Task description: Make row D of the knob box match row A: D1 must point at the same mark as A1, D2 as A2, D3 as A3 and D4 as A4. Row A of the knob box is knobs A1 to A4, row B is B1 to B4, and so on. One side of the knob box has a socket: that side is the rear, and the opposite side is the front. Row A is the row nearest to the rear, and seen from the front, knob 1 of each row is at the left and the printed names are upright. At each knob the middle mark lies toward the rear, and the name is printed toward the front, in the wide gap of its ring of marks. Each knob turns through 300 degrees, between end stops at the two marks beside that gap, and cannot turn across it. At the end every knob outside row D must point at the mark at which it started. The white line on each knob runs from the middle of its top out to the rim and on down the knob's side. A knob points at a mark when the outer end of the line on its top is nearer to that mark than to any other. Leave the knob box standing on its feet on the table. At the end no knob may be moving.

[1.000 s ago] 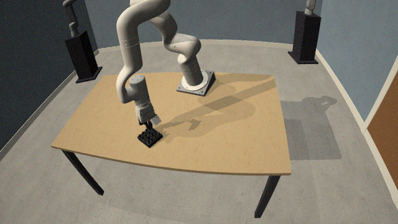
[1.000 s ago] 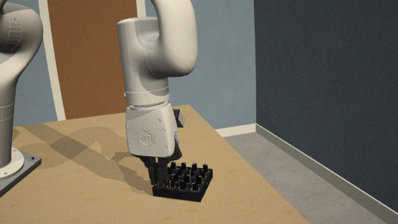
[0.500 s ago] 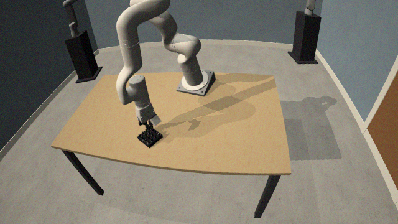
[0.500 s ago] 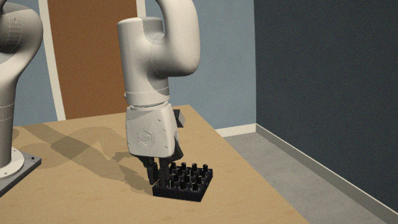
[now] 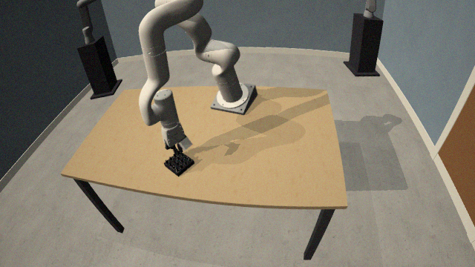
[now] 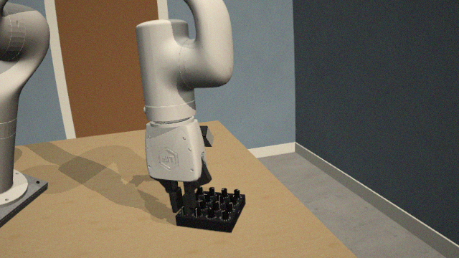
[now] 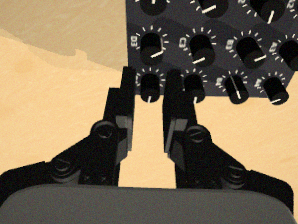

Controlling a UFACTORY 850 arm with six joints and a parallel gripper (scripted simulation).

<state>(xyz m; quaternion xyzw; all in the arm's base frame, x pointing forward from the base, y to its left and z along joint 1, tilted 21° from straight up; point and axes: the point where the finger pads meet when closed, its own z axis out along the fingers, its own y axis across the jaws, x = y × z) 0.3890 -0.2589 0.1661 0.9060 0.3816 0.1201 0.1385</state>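
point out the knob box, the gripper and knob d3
knob box (image 5: 179, 163) (image 6: 204, 223) (image 7: 175, 31): top, exterior and wrist views, on its body
gripper (image 7: 150, 86): wrist view, midway between its fingertips
knob d3 (image 7: 150, 44): wrist view, on its dark body

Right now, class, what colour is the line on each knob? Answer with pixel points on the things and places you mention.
White; it shows best in the wrist view, against the black knob D3 (image 7: 151, 46).

Knobs (image 6: 225, 215) (image 7: 236, 89) crowd the claw (image 6: 182, 212) (image 7: 150, 86) on one side.
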